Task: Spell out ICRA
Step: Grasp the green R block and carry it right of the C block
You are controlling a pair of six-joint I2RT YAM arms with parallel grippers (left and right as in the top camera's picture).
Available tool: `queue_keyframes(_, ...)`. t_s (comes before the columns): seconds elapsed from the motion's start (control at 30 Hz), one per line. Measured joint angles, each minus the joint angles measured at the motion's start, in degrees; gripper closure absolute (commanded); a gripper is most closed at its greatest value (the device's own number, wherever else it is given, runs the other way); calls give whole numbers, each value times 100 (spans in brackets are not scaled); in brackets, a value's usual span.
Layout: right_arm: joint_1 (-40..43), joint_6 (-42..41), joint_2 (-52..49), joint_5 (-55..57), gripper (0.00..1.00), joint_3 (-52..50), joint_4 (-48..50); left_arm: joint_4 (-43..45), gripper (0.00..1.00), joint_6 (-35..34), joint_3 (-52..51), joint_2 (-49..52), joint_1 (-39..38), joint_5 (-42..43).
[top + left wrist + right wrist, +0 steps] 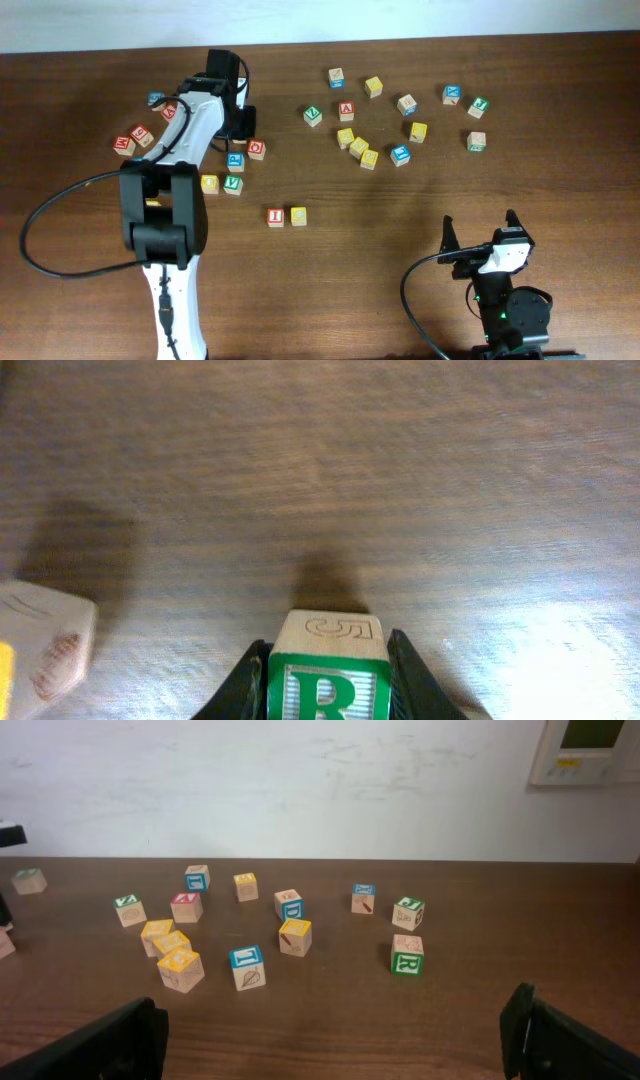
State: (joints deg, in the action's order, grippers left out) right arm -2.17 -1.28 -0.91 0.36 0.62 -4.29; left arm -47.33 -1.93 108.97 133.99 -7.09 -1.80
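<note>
My left gripper (328, 695) is shut on a wooden block with a green R (328, 678) and holds it over bare wood. In the overhead view this gripper (238, 118) is at the back left and the held block is hidden under it. A red I block (275, 216) and a yellow-lettered block (298, 216) sit side by side at the middle of the table. My right gripper (480, 232) is open and empty at the front right; its fingers frame the right wrist view (335, 1045).
Several loose letter blocks lie at the back right (369, 158), including another green R block (407, 956). More blocks (232, 184) lie by the left arm and at the far left (124, 145). One block (40, 650) is just left of the left gripper.
</note>
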Motion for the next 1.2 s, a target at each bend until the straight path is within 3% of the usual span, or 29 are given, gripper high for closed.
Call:
queue_keyframes(0.13, 0, -4, 0, -2, 2, 0, -2, -413, 79, -50, -11, -1099, 0, 699)
queue_keyframes(0.3, 0, 0, 0, -2, 1, 0, 0, -2367, 81, -354, 26, -2527, -26, 1849)
queue_keyframes(0.37, 0, -4, -4, -2, 2, 0, 0, -3202, 82, -372, -35, -2520, -203, 2155)
queue_keyframes(0.43, 2, -2, 0, 0, 1, 0, 0, -3344, 82, -374, -179, -2520, -555, 2275)
queue_keyframes(0.5, 0, -4, 0, -2, 2, 0, 0, -3259, 81, -470, -787, -2507, -1152, 2330)
queue_keyframes(0.63, 2, 0, 0, 0, 2, 0, 0, -1589, 81, -1508, -2398, -2474, -2181, 2345)
queue_keyframes(0.73, 2, 0, 0, -2, 2, 0, 0, -850, 81, -2723, -2599, -2472, -2594, 1239)
queue_keyframes(0.87, 2, -4, 0, -2, 2, 0, 0, -619, 80, -3919, -2605, -2465, -3180, -404)
queue_keyframes(0.97, 2, 0, 0, -2, 2, 0, 0, -404, 80, -4197, -2608, -2116, -3228, -686)
queue_keyframes(1.2, 2, -4, 0, -2, 2, 0, 0, -229, 78, -4009, -2625, -1770, -3228, -728)
